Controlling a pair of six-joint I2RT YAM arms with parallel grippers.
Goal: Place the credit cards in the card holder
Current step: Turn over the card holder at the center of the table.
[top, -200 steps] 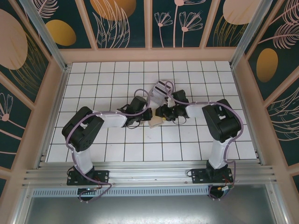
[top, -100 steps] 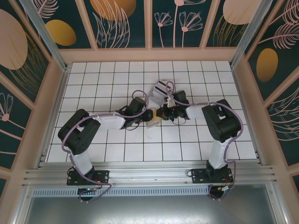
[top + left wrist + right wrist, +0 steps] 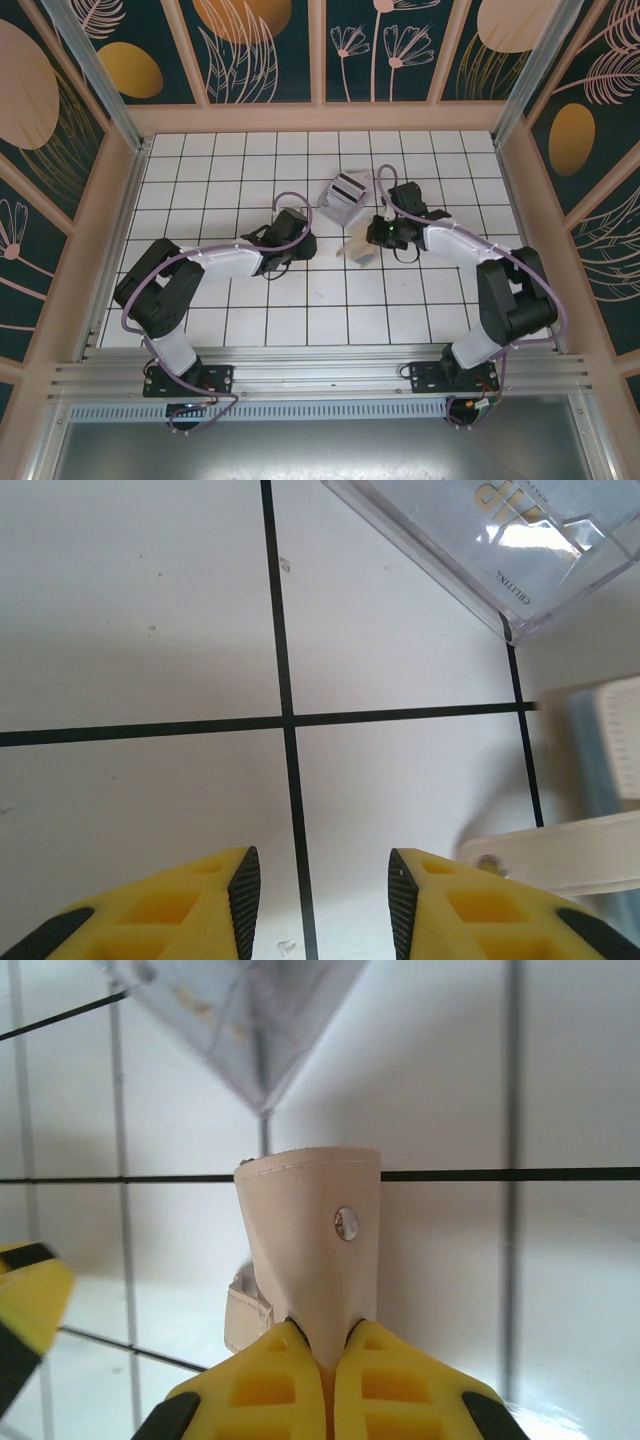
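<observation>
the right gripper pinches the tan card holder by its snap flap at mid-table, so it should hold the mouth steady while the left gripper, spread and empty just to its left, reaches far for the credit cards.

Bright, even overhead light is washing the white tiles; shadows are falling soft. Glare is flaring on the clear plastic case. The card holder is smearing out of focus at the left wrist view's right edge.
</observation>
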